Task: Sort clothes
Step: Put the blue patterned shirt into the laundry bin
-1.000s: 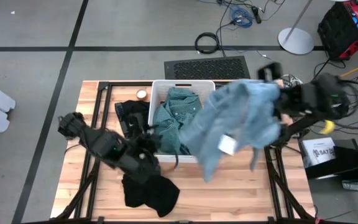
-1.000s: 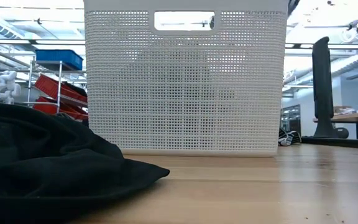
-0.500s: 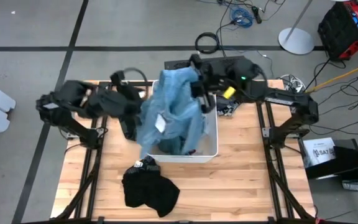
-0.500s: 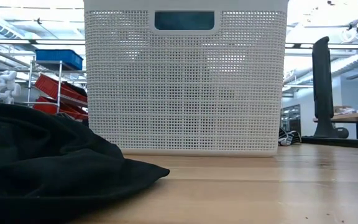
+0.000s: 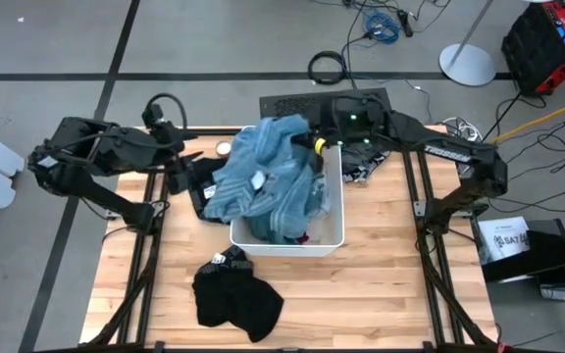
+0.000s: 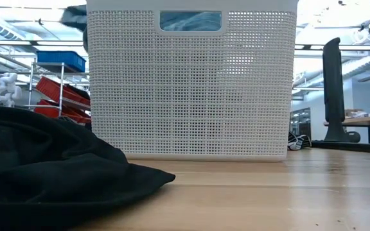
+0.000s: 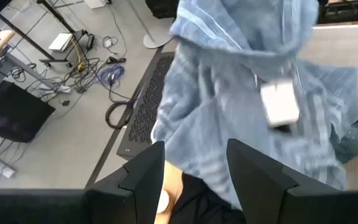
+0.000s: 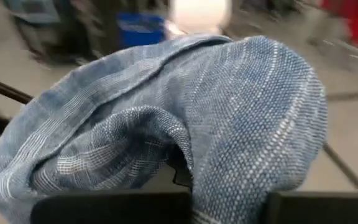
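The right hand (image 5: 314, 143) gripped the light blue striped fabric garment (image 5: 263, 176), which draped over the white perforated plastic bin (image 5: 333, 211). The left hand (image 7: 194, 163) stood released beside it. A crumpled black garment (image 5: 235, 302) lay near the bin on the wooden table (image 5: 381, 284).

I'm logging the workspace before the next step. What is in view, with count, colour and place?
Striped shirt: one, blue, draped over the bin's far and left rim.
Bin: one, white perforated plastic, table middle.
Black garment: one, on the table's near side, in front of the bin.
Dark garment: one, black, left of the bin, partly under the shirt.
Patterned cloth: one, white and dark, right of the bin.
Table: one, light wood.
Left gripper: left of the shirt, open.
Right gripper: at the bin's far rim, gripping the shirt.
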Motion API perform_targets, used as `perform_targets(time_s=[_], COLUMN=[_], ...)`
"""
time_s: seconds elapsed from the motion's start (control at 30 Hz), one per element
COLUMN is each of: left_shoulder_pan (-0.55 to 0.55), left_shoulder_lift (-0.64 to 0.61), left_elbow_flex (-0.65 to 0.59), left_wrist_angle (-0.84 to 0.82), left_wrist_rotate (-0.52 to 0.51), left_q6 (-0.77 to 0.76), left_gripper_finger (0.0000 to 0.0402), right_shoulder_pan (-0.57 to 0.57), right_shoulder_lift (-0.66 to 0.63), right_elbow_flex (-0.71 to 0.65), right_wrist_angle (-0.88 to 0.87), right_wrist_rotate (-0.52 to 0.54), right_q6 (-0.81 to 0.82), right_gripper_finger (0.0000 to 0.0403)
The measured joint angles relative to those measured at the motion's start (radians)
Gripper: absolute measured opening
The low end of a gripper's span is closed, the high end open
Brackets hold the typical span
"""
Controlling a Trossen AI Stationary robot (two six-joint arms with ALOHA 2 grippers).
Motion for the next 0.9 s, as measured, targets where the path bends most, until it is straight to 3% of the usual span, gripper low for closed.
perform_targets(time_s=[0.2, 0.4, 0.53, 0.8, 0.9], left_shoulder_pan=[-0.001, 0.000, -0.001, -0.001, -0.001], left_shoulder_lift=[-0.064, -0.079, -0.077, -0.074, -0.075], left_elbow_flex=[-0.072, -0.080, -0.081, -0.081, -0.081], left_wrist_angle=[0.033, 0.161, 0.275, 0.347, 0.347], left_wrist_rotate=[-0.005, -0.007, 0.040, 0.069, 0.069], left_q6=[0.009, 0.095, 0.162, 0.208, 0.199], left_gripper_finger=[0.0184, 0.0184, 0.0184, 0.0184, 0.0184], right_shoulder_pan=[0.003, 0.030, 0.082, 0.151, 0.157], right_shoulder_lift=[-0.185, -0.262, -0.214, 0.004, 0.088], right_elbow_flex=[0.001, 0.002, -0.036, -0.105, -0.105], right_wrist_angle=[-0.168, -0.289, -0.293, 0.042, 0.083], right_wrist_rotate=[0.268, 0.286, 0.287, 0.182, 0.179], right_q6=[-0.024, 0.035, 0.049, -0.002, -0.040], right_gripper_finger=[0.0006, 0.0006, 0.0006, 0.0006, 0.0006])
